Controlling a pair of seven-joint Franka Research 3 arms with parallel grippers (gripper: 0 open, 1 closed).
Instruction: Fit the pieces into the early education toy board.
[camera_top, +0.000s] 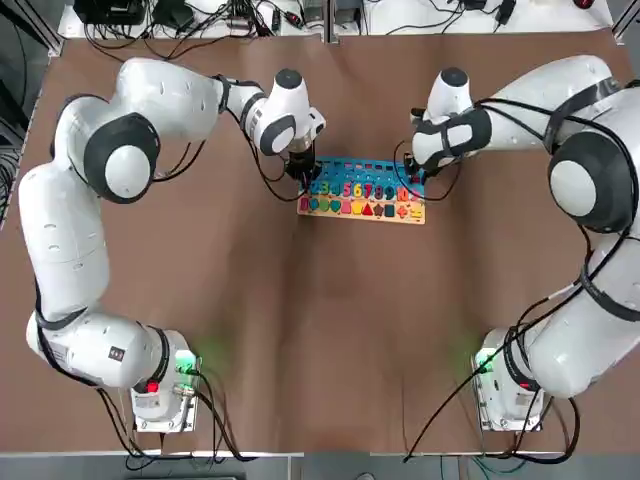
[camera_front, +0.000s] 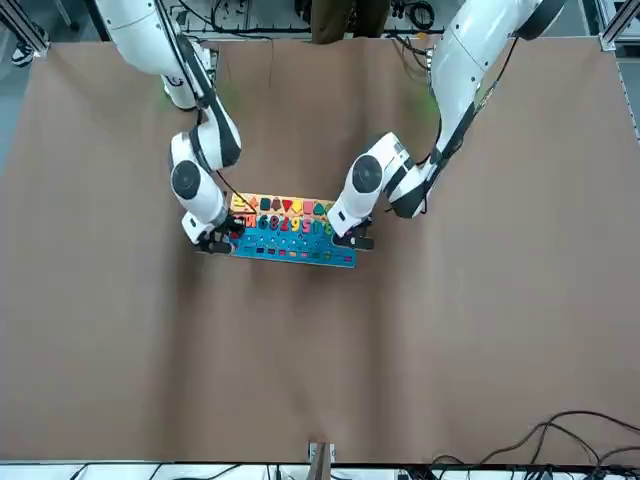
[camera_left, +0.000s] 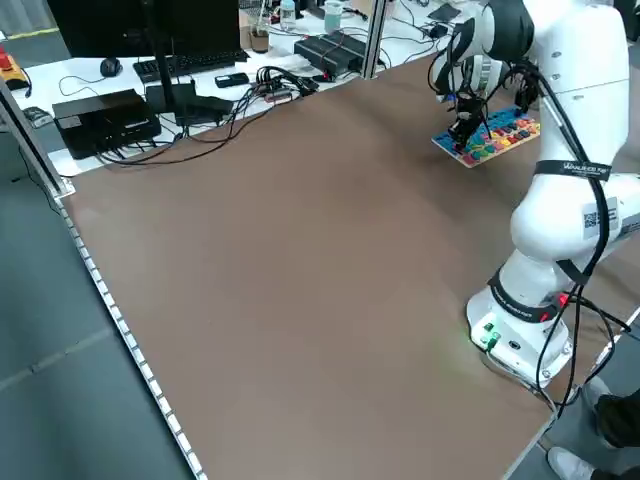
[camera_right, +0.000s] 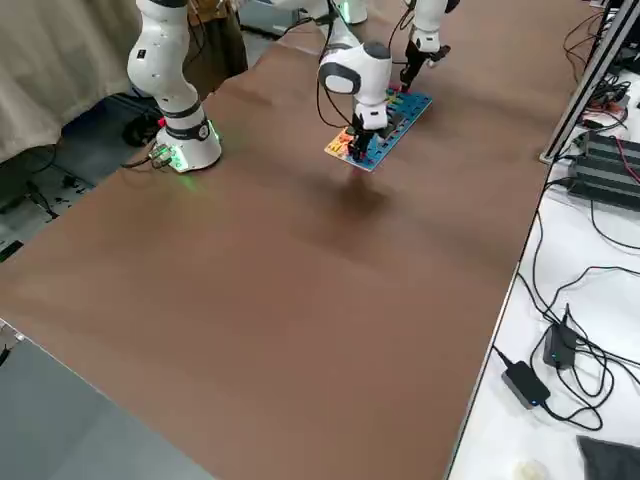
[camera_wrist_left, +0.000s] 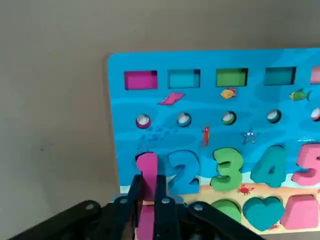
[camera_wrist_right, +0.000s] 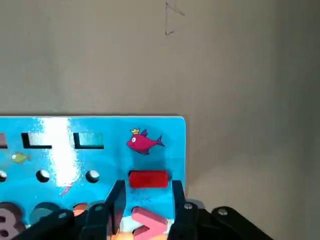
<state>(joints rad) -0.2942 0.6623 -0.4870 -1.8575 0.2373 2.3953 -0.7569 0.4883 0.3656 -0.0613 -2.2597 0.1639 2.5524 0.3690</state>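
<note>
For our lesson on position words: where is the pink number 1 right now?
In the left wrist view, the pink number 1 is between the left gripper's fingers, beside the blue 2.

Our board on the table

We see the toy board (camera_top: 362, 216) lying on the far part of the table (camera_top: 330, 330), between both grippers.

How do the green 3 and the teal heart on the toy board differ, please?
The 3 is green, while the heart is teal. The 3 is a numeral in the number row; the heart is a plain shape in the row beside it. Both are flat pieces on the board.
</note>
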